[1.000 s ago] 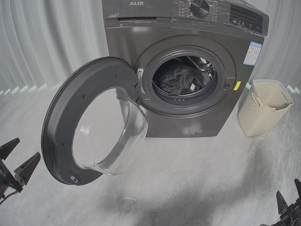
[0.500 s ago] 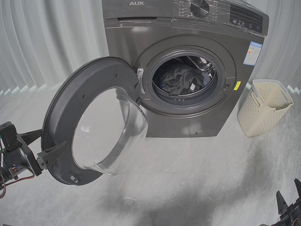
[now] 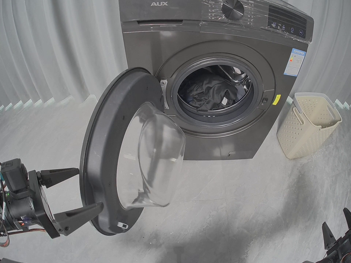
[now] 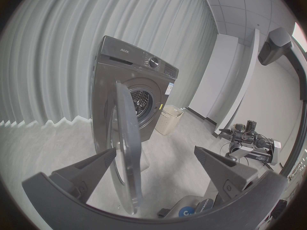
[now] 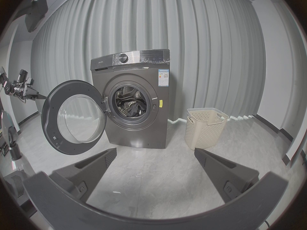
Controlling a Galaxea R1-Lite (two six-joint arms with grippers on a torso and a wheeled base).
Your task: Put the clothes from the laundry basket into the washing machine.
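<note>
**Trainee:** What is the head view showing here?

**Operator:** I am facing the washing machine (image 3: 153, 44). Its door (image 3: 106, 128) is hanging half-swung on the hinge at my left of the drum opening. Dark clothes (image 3: 210, 92) are lying inside the drum. The laundry basket (image 3: 305, 136) is sitting on the floor just beside the machine, on my right, and I am seeing no garment above its rim.

**Trainee:** And the two hands?

**Operator:** I am holding the left hand (image 3: 90, 187) released, fingers spread, with the door's outer rim running between them. I cannot tell whether either finger is touching the rim. The right hand (image 5: 154, 151) is hanging low on my right, likewise released and grasping nothing, well apart from both basket and machine.

**Trainee:** Which step is being illustrated?

**Operator:** Loading is looking finished, so I am judging this to be the closing of the door. To do it well, I am planning to press with the finger lying on the door's outer face, flat against the rim and far from the hinge. I am intending to follow the door's arc rather than a straight line and ease off near the latch. I am also watching that no cloth is trailing over the gasket.
</note>
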